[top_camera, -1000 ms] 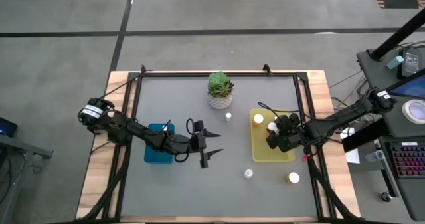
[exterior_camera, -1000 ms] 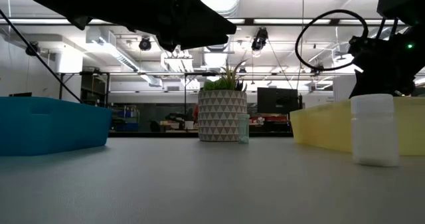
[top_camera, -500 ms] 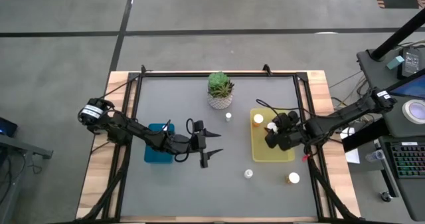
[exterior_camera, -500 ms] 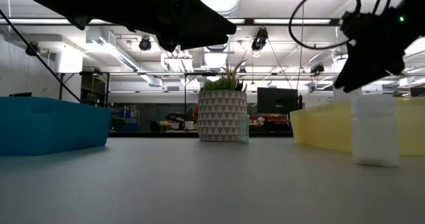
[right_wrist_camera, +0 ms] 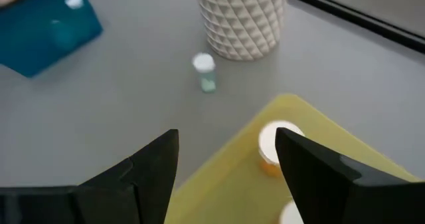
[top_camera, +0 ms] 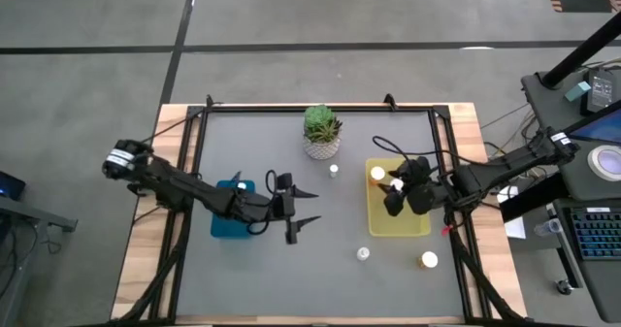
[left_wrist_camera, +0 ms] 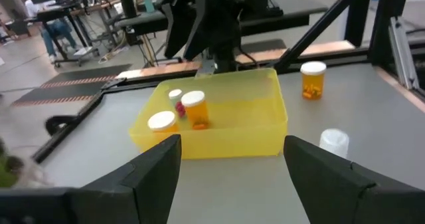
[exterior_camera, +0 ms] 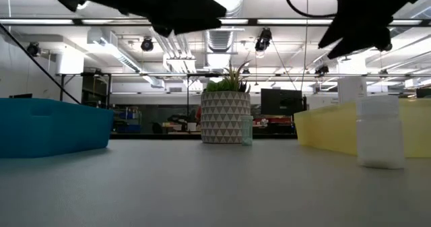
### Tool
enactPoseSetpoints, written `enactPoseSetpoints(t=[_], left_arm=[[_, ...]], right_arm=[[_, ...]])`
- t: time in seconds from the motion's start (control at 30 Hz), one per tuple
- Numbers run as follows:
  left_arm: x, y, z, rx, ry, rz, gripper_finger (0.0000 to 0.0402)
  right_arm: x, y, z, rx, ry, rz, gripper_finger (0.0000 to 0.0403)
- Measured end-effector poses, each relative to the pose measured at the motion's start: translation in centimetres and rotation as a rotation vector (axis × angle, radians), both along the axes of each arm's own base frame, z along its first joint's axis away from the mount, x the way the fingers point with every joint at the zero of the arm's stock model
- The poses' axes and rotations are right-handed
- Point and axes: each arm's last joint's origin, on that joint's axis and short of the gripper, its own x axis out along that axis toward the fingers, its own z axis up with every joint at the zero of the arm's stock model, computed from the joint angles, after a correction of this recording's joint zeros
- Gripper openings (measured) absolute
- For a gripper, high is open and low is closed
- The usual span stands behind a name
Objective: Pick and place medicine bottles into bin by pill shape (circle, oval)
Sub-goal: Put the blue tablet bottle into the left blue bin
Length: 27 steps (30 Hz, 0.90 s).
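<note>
Grey desk (top_camera: 291,278), wood side edges. On it: teal bin (top_camera: 225,225) near left edge, yellow bin (top_camera: 383,225) right of centre, plant pot (top_camera: 321,133) at far edge centre, small bottle (top_camera: 334,170) beside pot, white bottle (top_camera: 363,254) and amber bottle (top_camera: 429,260) toward near-right corner.

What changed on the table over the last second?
The right gripper rose and shifted slightly over the yellow plastic bin, fingers open and empty. The left gripper, open, drifted a little nearer the blue bin. The white-capped bottles on the grey table and the potted succulent stayed put.
</note>
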Motion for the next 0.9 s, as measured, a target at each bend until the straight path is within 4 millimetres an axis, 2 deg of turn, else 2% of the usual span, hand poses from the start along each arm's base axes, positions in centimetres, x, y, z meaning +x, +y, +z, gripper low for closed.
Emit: enactPoseSetpoints(t=[0.13,0.47,0.7,0.9], left_arm=[[-1.5,0.4,1.5,0.038,0.014,-0.005,0.0250],[-4.2,1.3,3.2,0.052,-0.044,-0.007,0.0250],[-5.1,1.6,3.6,0.069,-0.060,-0.008,0.0250],[-5.5,1.8,3.5,0.069,-0.060,-0.002,0.0250]], right_arm=[[0.5,0.2,0.5,-0.009,-0.053,0.033,0.0241],[1.9,0.4,1.6,-0.037,-0.173,0.079,0.0239],[4.4,-0.2,1.2,-0.101,-0.120,0.071,0.0239],[7.7,-1.2,1.0,-0.123,-0.026,0.074,0.0235]])
